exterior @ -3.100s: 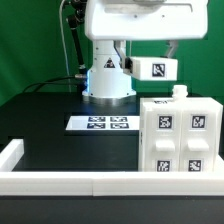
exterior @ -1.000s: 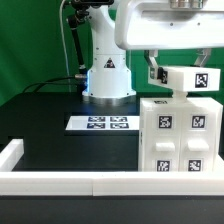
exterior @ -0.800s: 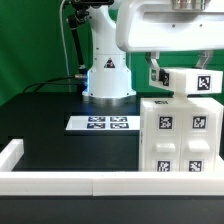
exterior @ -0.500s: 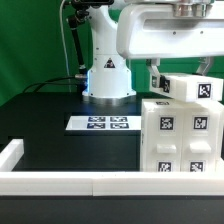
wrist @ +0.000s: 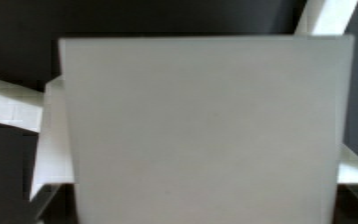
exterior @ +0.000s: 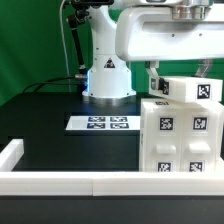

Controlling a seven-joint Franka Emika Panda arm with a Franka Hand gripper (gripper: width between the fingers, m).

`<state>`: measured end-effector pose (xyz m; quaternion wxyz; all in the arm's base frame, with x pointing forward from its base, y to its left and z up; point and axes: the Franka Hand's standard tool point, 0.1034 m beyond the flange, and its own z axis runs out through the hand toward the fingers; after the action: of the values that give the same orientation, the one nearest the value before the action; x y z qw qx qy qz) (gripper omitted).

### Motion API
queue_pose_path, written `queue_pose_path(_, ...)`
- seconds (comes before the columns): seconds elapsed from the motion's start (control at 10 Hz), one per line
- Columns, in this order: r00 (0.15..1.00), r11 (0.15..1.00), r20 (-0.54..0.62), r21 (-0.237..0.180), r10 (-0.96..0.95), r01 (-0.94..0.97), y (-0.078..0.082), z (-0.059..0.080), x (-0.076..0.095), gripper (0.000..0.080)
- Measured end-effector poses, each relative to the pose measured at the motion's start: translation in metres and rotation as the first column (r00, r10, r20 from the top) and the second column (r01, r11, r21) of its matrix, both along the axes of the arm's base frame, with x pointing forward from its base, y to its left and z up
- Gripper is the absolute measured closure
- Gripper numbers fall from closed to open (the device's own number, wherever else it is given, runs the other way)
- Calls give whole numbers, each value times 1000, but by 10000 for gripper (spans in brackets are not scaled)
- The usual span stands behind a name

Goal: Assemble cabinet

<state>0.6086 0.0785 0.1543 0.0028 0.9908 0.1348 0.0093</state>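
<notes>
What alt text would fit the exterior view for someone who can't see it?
A white robot arm's gripper holds a small white box part over the top of a larger white cabinet body at the exterior view's right, both bearing black-and-white tags. The marker board lies on the black table, a low white rail in front, green backdrop behind.

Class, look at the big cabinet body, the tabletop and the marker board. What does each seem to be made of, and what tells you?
Cabinet body: probably moulded white plastic with a matt finish; the surface is even and dull, with no grain.
Tabletop: a black matt sheet, perhaps cloth or rubber; no shine shows.
Marker board: thin white card or plastic, too small to tell which.
</notes>
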Motion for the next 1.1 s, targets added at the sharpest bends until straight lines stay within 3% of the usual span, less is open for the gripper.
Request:
queue_pose_path(0.8,1000,1000,0,1,-22,22,0,0,0,239)
queue_pose_path(1.1,979,979,-3,12,-202,202,3,0,0,239)
